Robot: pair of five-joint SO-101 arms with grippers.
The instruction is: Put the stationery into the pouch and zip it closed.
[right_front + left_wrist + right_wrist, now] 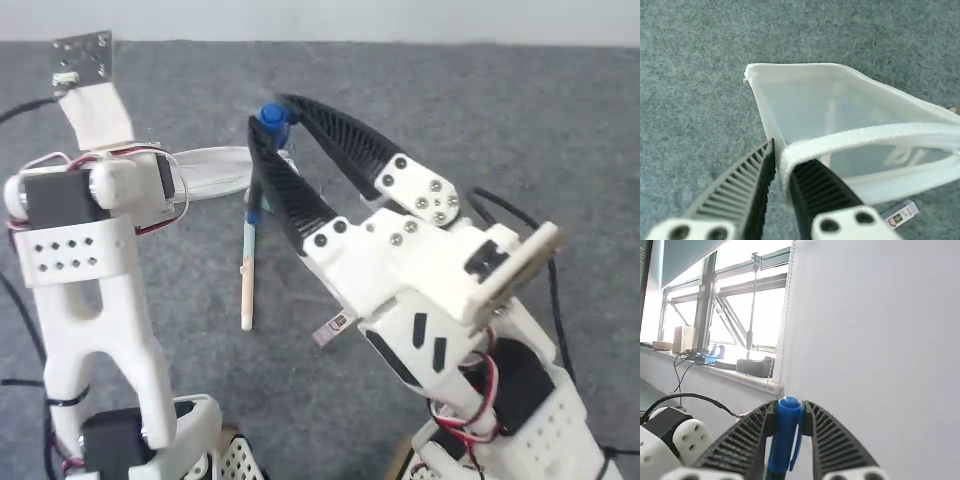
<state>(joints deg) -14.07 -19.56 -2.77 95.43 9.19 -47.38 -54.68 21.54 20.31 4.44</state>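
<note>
Your work lies on a grey, felt-like fibrous surface [540,120], which runs back to a pale, plain wall strip [350,18] at its far edge. From the right wrist view you face a broad white flat wall panel [880,325], and beside it tall metal-framed windows [735,310] full of bright daylight. Along their foot you'll see a pale window sill [725,374] carrying a beige box [684,339], a flat dark grey object [755,366] and a tangle of dark cables [694,356].
</note>
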